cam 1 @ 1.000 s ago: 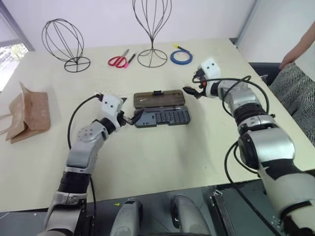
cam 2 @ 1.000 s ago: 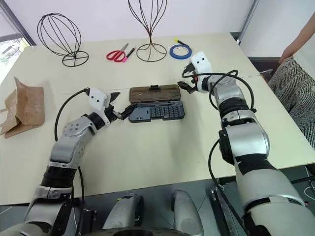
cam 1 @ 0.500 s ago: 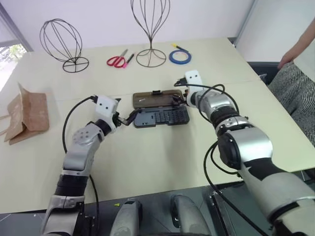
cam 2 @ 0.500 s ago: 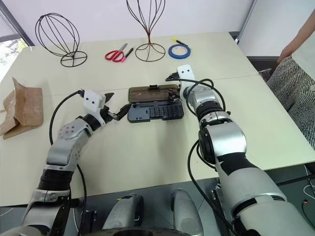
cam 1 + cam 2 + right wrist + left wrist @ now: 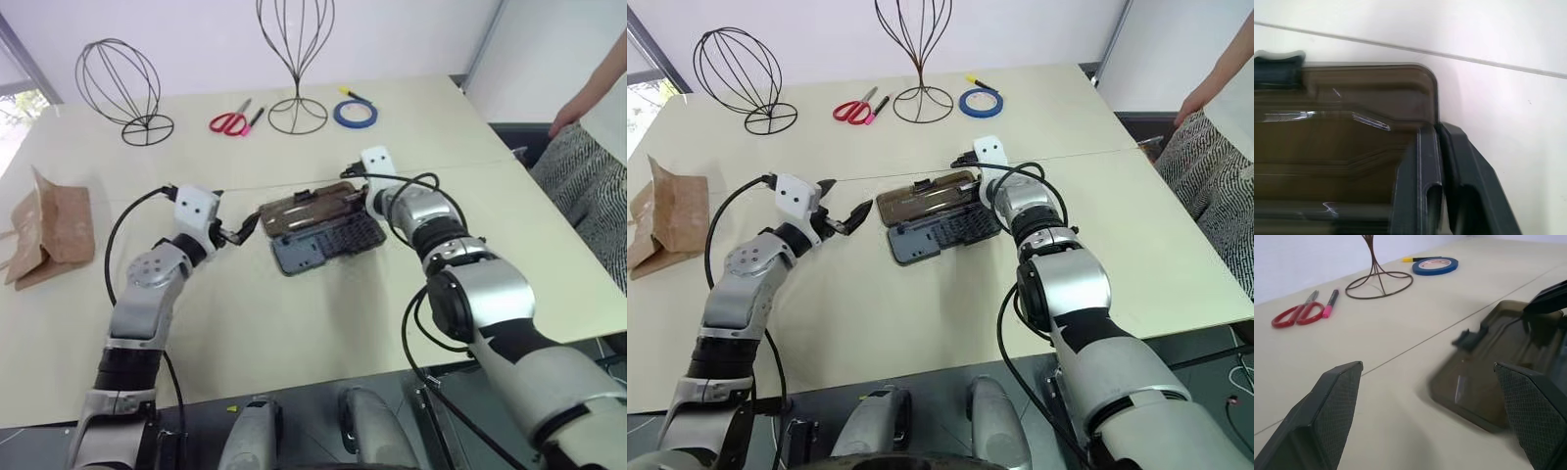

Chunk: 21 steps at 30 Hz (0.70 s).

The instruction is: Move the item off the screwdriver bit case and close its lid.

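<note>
Lying near the middle of the pale counter [image 5: 294, 323], the screwdriver bit case [image 5: 323, 245] sits skewed, its dark grey tray of bits nearest the robot and its smoky-brown lid [image 5: 306, 209] partly raised on the far side, black latch tab [image 5: 1467, 337] at the lid's far edge. Right gripper [image 5: 359, 201] meets the lid's right-hand end; its fingers [image 5: 1425, 191] are pinched together over that corner edge, as the right wrist view shows at close range. Left gripper [image 5: 238, 230] hangs just beside the case's left end, not touching it, its two black fingers [image 5: 1332, 413] spread wide. Brown kraft paper bag [image 5: 51, 230] rests well apart from the case, at the counter's left edge, creased and lying partly folded.

Along the far side of the counter stand a round wire form [image 5: 120, 83] and a taller teardrop wire stand [image 5: 296, 54]; between their bases lie red-handled scissors [image 5: 227, 120] and a pink marker [image 5: 256, 117]. A blue tape roll [image 5: 355, 114] lies right of the tall stand, with a yellow-tipped pen [image 5: 351, 94] just behind it. A person's arm [image 5: 593, 93] shows at the right margin.
</note>
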Motion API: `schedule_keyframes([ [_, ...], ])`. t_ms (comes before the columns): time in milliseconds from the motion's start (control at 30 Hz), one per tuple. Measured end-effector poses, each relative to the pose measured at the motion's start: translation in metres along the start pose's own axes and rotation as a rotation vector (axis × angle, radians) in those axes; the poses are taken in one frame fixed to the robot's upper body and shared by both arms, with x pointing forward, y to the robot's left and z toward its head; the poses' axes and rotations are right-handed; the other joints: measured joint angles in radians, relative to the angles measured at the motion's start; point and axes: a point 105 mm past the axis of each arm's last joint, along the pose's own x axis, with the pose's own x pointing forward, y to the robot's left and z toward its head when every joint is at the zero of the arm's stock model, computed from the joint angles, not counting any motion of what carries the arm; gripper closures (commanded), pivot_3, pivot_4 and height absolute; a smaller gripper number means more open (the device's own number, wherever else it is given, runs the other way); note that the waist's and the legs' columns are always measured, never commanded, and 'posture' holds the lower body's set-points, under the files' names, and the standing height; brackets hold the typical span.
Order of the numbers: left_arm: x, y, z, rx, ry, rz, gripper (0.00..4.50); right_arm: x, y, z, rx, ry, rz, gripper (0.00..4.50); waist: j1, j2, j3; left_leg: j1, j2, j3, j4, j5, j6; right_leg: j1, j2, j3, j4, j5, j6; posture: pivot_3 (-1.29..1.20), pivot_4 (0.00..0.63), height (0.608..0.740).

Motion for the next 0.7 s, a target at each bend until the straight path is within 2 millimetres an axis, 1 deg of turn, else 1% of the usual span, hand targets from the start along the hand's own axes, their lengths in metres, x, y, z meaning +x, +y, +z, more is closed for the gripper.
schedule_keyframes([
  [133, 0.0, 0.006, 0.008, 0.026, -0.017, 0.002, 0.0, -0.002, -0.001, 0.0, 0.008, 0.022, -0.016, 4.45, 0.001, 0.0, 0.0, 0.0, 0.0, 0.0, 0.0, 0.0, 0.0, 0.0, 0.0, 0.0, 0.0, 0.0, 0.0, 0.0, 0.15, 0.74],
  [200, -0.001, 0.014, 0.009, 0.035, -0.017, 0.021, 0.0, -0.005, -0.002, 0.0, 0.028, 0.061, -0.038, 4.45, 0.004, 0.0, 0.0, 0.0, 0.0, -0.001, 0.0, 0.0, 0.0, 0.0, 0.0, 0.0, 0.0, 0.0, 0.0, 0.0, 0.15, 0.74],
  [267, -0.002, 0.02, 0.009, 0.04, -0.011, 0.037, 0.0, -0.012, -0.005, -0.002, 0.08, 0.101, -0.061, 4.45, 0.008, 0.001, 0.0, 0.0, 0.0, -0.001, 0.0, 0.0, 0.0, 0.0, -0.001, -0.001, 0.0, 0.0, 0.0, 0.0, 0.15, 0.74],
  [367, -0.002, 0.022, 0.009, 0.039, -0.008, 0.038, 0.0, -0.029, -0.01, -0.009, 0.132, 0.169, -0.114, 4.45, 0.019, 0.001, 0.0, -0.001, 0.0, -0.002, 0.0, 0.0, 0.0, 0.0, -0.002, -0.001, -0.001, 0.0, 0.0, 0.0, 0.15, 0.74],
  [433, -0.001, 0.023, 0.008, 0.038, -0.004, 0.037, 0.0, -0.045, -0.005, -0.015, 0.175, 0.223, -0.135, 4.45, 0.026, 0.001, 0.0, -0.001, 0.0, -0.001, 0.0, 0.0, 0.0, -0.001, -0.001, -0.001, -0.001, 0.0, 0.0, 0.0, 0.15, 0.74],
  [533, 0.0, 0.023, 0.006, 0.038, 0.005, 0.032, 0.0, -0.065, 0.01, -0.019, 0.238, 0.297, -0.115, 4.45, 0.026, 0.001, 0.0, -0.002, 0.0, -0.001, 0.0, 0.0, 0.0, -0.002, -0.001, -0.001, 0.0, 0.0, 0.0, 0.0, 0.15, 0.74],
  [633, 0.004, 0.02, 0.008, 0.041, -0.001, 0.014, 0.0, -0.079, 0.019, -0.01, 0.253, 0.286, -0.106, 4.45, 0.025, 0.001, 0.0, -0.002, 0.0, -0.001, 0.0, 0.0, 0.0, -0.002, 0.0, -0.001, 0.0, 0.0, 0.0, 0.0, 0.15, 0.74],
  [700, 0.007, 0.018, 0.009, 0.043, -0.001, 0.005, 0.0, -0.083, 0.023, -0.005, 0.255, 0.261, -0.109, 4.45, 0.023, 0.001, 0.0, -0.002, 0.0, -0.001, 0.0, 0.0, 0.0, -0.002, 0.0, -0.001, 0.0, 0.0, 0.0, 0.0, 0.15, 0.74],
])
